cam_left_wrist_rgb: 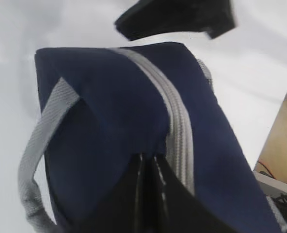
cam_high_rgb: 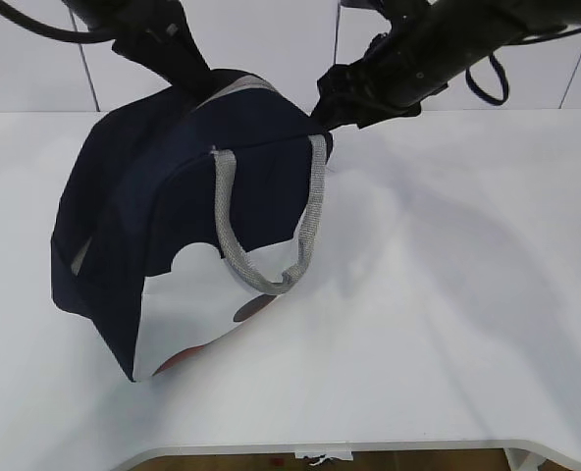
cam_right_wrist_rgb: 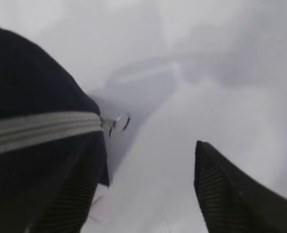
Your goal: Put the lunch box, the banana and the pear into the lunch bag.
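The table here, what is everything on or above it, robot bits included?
lunch bag: one, navy blue with a white lower panel, tilted on the left half of the table, zipped shut.
handles: two, grey webbing, one hanging down the bag's front.
zipper: one, grey, along the bag's top, its ring pull at the end.
table: one, white.
left claw: one, black, shut on the bag's top fabric.
right claw: one, black, open, beside the ring pull, holding nothing.
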### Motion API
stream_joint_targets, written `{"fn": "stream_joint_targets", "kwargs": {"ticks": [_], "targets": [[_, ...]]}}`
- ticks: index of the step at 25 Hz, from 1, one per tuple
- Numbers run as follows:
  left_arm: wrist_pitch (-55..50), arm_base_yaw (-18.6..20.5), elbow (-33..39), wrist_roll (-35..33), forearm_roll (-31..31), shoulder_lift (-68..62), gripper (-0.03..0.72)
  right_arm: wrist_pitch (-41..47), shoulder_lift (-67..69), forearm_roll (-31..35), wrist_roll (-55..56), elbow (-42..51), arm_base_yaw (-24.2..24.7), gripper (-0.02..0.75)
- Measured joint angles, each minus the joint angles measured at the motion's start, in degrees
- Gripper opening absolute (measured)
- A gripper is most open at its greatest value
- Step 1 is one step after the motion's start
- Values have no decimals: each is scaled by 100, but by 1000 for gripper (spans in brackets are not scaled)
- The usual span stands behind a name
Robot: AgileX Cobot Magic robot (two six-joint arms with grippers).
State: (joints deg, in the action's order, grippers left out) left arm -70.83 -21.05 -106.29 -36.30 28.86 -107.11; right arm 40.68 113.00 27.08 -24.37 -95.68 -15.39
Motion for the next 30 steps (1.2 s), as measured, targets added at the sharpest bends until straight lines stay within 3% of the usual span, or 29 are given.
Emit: {"fn": "stream_joint_targets", "kwargs": {"ticks": [6, 9, 14, 20, 21, 22, 23, 25, 26, 30], "targets": [[84, 0, 0, 20, -61, -142, -8, 2113, -25, -1340, 937, -949, 0, 510], [50, 0, 0, 145, -78, -142, -8, 2836, -33, -1645, 1107, -1410, 8, 510], [-11, 0, 0, 626, -863, -142, -7, 2994, -86, -1771, 1346, -1897, 8, 509], [-23, 0, 0, 1334, -1239, -142, 19, 3080, -173, -1771, 1619, -1910, 8, 509], [-34, 0, 0, 1511, -1278, -142, 85, 3083, -218, -1771, 1658, -1910, 8, 509], [-34, 0, 0, 1558, -1288, -142, 85, 3083, -249, -1771, 1688, -1910, 8, 509], [-34, 0, 0, 1600, -1288, -142, 175, 3093, -296, -1771, 1702, -1910, 8, 509], [-34, 0, 0, 1613, -1290, -142, 200, 3093, -399, -1771, 1730, -1910, 8, 509], [-34, 0, 0, 1659, -1290, -142, 282, 3093, -461, -1771, 1741, -1910, 8, 509], [-34, 0, 0, 1738, -1310, -56, 319, 3096, -774, -1771, 1753, -1684, 8, 509]]}}
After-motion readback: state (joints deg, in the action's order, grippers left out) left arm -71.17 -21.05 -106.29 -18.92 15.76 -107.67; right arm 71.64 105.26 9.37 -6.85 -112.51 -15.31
